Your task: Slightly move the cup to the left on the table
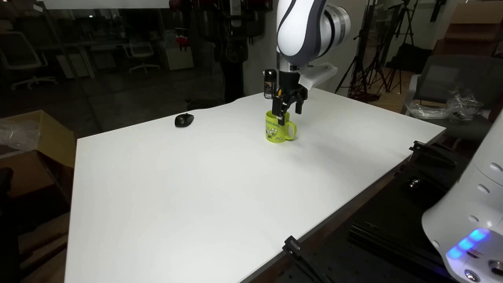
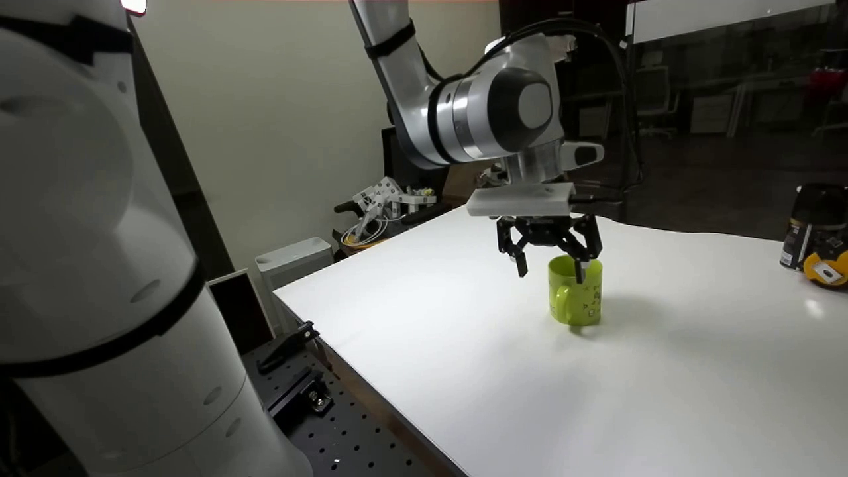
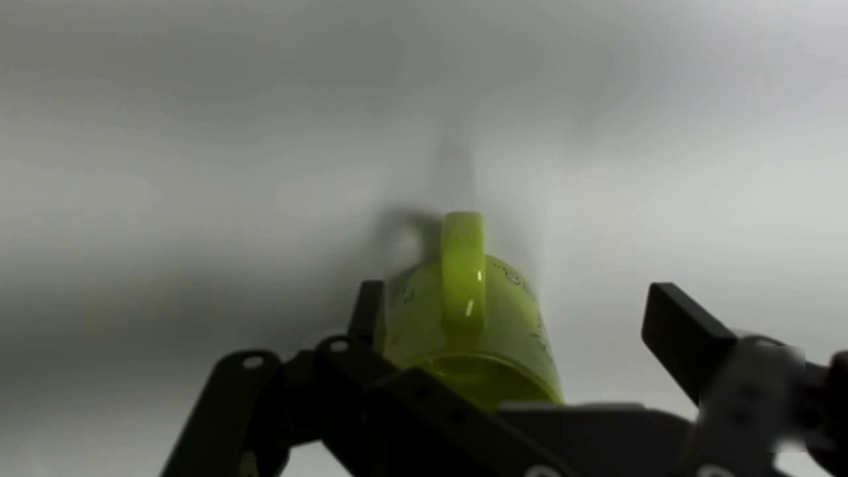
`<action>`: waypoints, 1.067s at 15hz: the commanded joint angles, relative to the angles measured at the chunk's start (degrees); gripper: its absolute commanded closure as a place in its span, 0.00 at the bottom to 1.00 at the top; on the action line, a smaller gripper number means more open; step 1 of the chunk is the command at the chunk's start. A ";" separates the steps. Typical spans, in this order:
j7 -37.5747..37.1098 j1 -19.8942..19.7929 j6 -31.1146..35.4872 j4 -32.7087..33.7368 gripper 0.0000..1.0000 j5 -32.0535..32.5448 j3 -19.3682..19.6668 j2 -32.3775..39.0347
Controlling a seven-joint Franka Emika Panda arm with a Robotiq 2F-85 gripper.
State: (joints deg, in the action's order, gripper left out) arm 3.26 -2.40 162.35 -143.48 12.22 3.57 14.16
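A black two-fingered gripper (image 2: 551,276), on the end of a jointed white-and-grey robot arm (image 2: 464,116), is pointing downward with its fingers standing wide apart, and it is gripping nothing. Directly below it, a short, glossy, yellow-green cylindrical mug (image 2: 587,301) is standing upright on a large, flat white table (image 1: 177,196). In the wrist view the mug is showing between the fingers, close beside one finger (image 3: 366,311); whether they are touching, I cannot tell. Its curved side handle (image 3: 464,271) is facing away from the gripper's base. Well apart from the gripper, a smooth black computer mouse (image 1: 184,120) is lying on the table; a dark, capped cylindrical bottle (image 2: 815,212) is standing beside a rounded orange-and-black object (image 2: 827,270), also well apart from the gripper.
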 commanded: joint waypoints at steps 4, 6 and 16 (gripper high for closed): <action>-3.42 0.87 1.10 -5.64 0.00 -1.00 1.43 -4.37; -3.16 0.34 1.54 -6.44 0.00 -1.94 1.57 -4.66; 3.38 -5.12 6.49 -8.42 0.25 -11.80 0.10 -3.41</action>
State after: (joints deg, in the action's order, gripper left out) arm 4.10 -5.43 166.95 -151.04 3.61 4.94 11.11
